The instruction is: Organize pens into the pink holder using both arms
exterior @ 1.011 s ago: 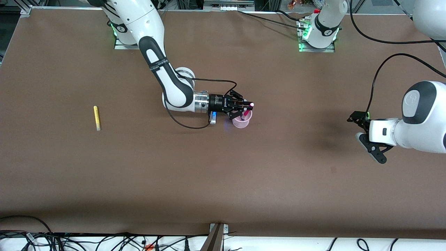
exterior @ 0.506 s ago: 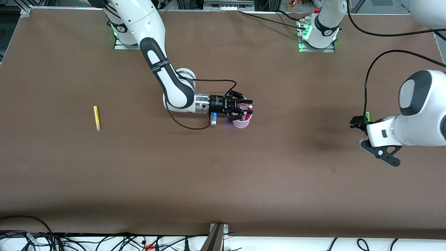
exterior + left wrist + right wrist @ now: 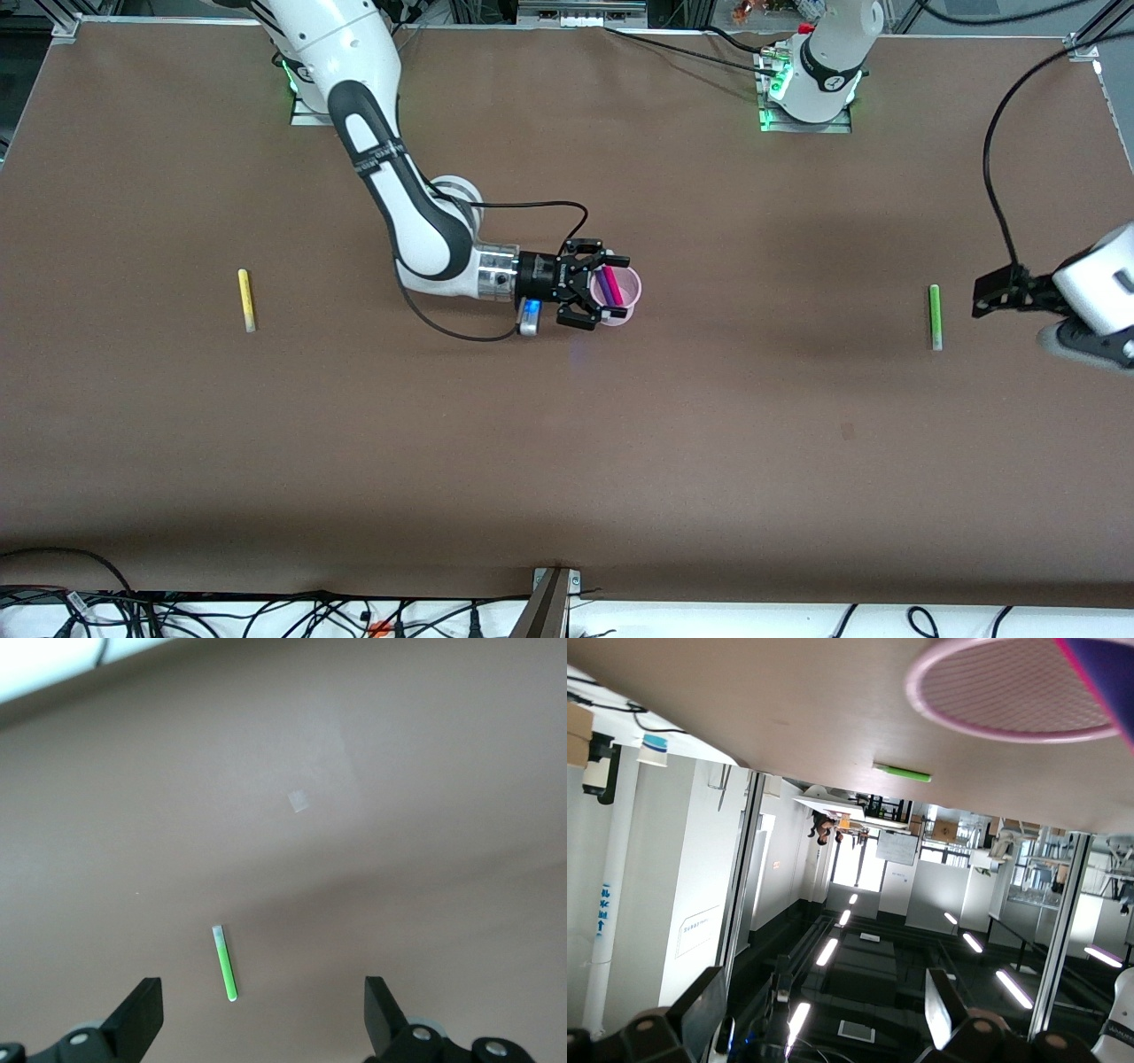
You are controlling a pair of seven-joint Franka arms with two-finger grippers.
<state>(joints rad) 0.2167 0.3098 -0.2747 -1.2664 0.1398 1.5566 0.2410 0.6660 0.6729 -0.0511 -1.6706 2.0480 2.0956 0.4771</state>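
Holder [image 3: 620, 297]: mid-table, two pens inside; right gripper [image 3: 595, 292] beside it, jaws wide, empty. Green pen [image 3: 934, 315] lying flat near left gripper [image 3: 1019, 297], jaws spread, empty. Yellow pen [image 3: 246, 299] toward right arm's end; light, stiff, likely slippery; pinch mid-barrel.

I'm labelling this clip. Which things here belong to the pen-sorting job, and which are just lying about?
Job:
pink holder, holding the magenta pen and purple pen
yellow pen
green pen
right gripper, open at the holder
left gripper, open beside the green pen

Lying about:
pale scrap
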